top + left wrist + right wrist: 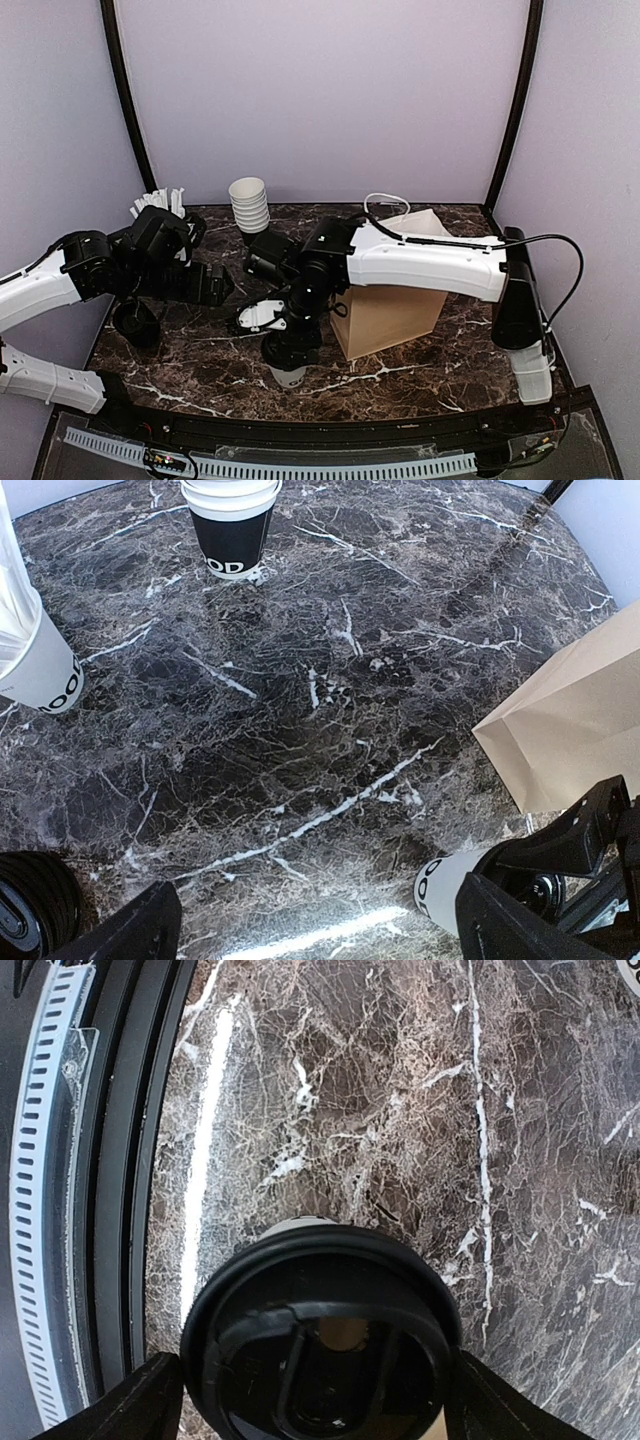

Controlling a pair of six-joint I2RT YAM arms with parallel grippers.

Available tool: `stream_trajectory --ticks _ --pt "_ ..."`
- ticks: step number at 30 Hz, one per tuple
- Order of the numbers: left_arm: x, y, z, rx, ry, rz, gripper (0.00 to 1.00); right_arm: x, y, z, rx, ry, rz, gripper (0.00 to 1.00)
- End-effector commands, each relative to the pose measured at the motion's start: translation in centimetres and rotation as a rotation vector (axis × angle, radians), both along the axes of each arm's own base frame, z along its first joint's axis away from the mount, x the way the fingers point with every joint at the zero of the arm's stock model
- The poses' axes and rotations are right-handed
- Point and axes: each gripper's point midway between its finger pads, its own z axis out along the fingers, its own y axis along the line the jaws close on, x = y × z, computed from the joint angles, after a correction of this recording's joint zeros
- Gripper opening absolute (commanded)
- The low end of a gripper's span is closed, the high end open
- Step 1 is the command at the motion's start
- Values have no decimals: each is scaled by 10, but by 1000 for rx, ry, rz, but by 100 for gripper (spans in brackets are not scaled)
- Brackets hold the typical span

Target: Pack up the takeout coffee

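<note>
The lidded coffee cup [320, 1330] stands near-centre, left of the brown paper bag [390, 310]. The right gripper [320, 1400] straddles its lid, fingers spread; the left gripper [315, 935] gapes empty. Probably light, crushable paper: squeeze gently below the lid.

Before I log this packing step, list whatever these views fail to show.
- Inside of the brown bag: top view, the right arm crosses its mouth.
- Whether the right gripper touches the lidded cup: right wrist view, its lid hides the wall.
- Black round object: left wrist view, cut off by the bottom-left corner.
</note>
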Motion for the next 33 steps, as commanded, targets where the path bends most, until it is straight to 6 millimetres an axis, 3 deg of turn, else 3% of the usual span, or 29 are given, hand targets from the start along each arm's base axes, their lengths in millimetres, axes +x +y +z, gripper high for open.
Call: stream_trajectory --ticks 1,13,20,25,28,30,33 --pt "1 0 -1 8 -5 -9 99 -1 3 11 21 -45 -6 89" --pt "3 -2 1 13 -5 -15 99 3 0 35 65 -95 -7 81" --pt "7 -4 3 33 -14 -21 99 10 -5 73 144 -172 -2 80" --pt "19 -2 28 75 -52 3 99 40 -8 137 290 -318 -49 80" --pt "26 5 48 117 -95 35 99 63 -13 189 417 -387 -101 79" --pt "32 4 71 103 -142 41 99 79 -20 227 515 -446 -137 78" --pt "37 -3 88 91 -182 18 99 96 -35 275 632 -535 -182 78"
